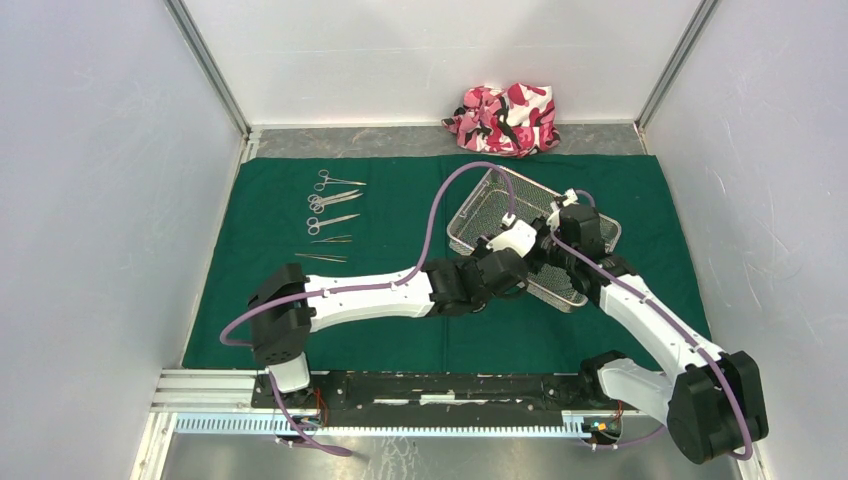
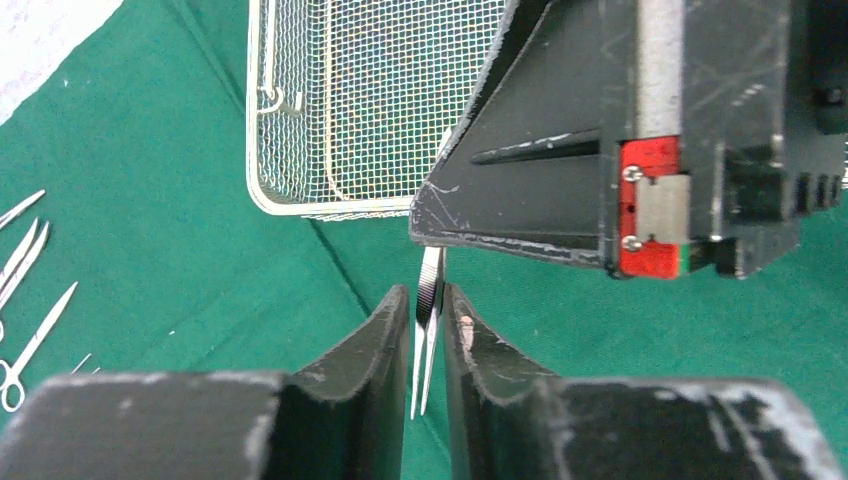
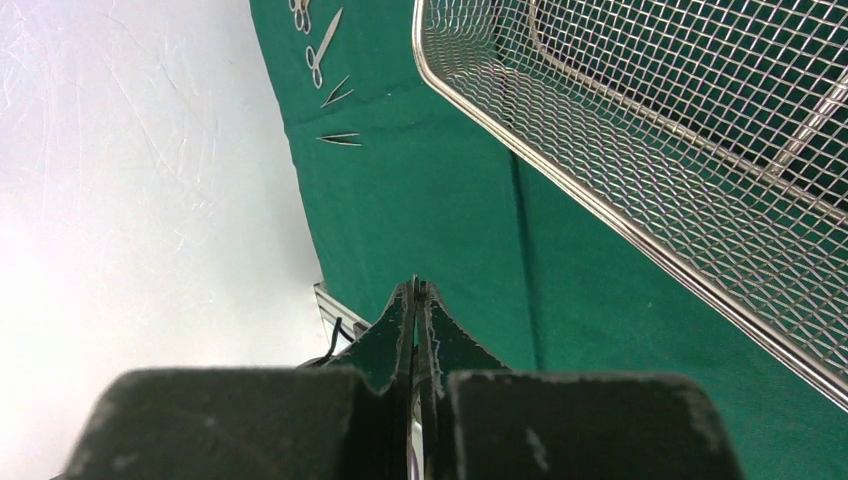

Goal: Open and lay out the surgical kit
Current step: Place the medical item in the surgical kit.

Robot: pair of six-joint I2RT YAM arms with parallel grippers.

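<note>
The dark green drape (image 1: 400,200) lies spread flat on the table. The silver wire-mesh tray (image 1: 480,200) stands on it right of centre and looks empty. My two grippers meet at the tray's near edge. My left gripper (image 2: 428,300) is closing on a pair of steel tweezers (image 2: 430,285), whose tips point down between its fingers. My right gripper (image 3: 415,290) is shut on the same tweezers from above, and its fingers (image 2: 500,200) fill the upper left wrist view. Several scissors, forceps and tweezers (image 1: 332,205) lie in a column on the drape's left part.
The pink-white-black camouflage cloth bundle (image 1: 505,118) sits off the drape by the back wall. White walls enclose both sides and the back. A metal rail (image 1: 400,385) runs along the near edge. The tray's rim (image 3: 600,200) is close to my right gripper.
</note>
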